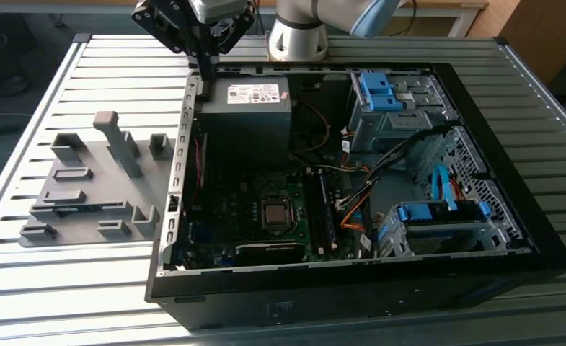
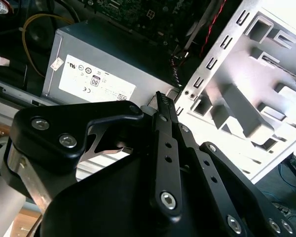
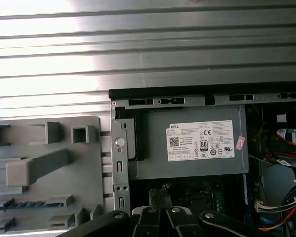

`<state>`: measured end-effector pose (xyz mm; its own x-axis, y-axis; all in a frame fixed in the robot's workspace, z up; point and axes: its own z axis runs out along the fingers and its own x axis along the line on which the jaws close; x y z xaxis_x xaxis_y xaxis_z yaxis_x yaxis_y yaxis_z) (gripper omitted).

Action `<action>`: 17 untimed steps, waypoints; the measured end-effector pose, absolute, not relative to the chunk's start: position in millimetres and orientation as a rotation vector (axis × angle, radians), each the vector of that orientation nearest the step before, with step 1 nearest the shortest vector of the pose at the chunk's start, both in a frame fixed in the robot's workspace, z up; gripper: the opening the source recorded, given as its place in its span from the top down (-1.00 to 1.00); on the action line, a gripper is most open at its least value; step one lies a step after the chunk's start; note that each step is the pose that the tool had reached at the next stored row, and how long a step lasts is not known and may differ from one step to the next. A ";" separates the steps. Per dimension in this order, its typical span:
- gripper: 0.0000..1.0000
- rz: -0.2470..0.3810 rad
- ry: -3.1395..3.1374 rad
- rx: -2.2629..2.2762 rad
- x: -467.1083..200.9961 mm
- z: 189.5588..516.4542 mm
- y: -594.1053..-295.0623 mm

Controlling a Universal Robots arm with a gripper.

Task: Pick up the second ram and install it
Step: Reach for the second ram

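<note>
Gripper: I read the gripper [image 1: 207, 78] as closed, fingers together with nothing between them. It hangs over the far wall of the computer case [image 1: 360, 288], just beside the power supply [image 1: 249, 108].
Ram: the ram [image 3: 27, 204] is a blue strip set in a slot of the grey holder [image 3: 96, 163].
Ram to gripper: they are well apart. The holder sits on the table [image 1: 32, 303] outside the case, on the exterior view's left.
Exterior view: it gives me the whole open case, with its board and the blue brackets [image 1: 379, 90].
First wrist view: here I can make out the strip's blue colour.
Second wrist view: the closed fingertips show close up, over the case wall between the power supply and the holder.
Counts: one gripper, one ram in the holder, one holder, one power supply, two blue brackets.
</note>
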<state>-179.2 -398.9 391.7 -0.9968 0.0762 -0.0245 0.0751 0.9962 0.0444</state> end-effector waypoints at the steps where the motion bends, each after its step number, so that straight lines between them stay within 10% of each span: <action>1: 0.79 0.068 3.112 0.118 -179.9 391.7 -398.9; 17: 0.79 0.068 3.113 0.118 -190.9 391.3 -398.9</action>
<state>-190.9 -398.9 391.3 -0.9968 0.0762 -0.0244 0.0751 0.9962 0.0443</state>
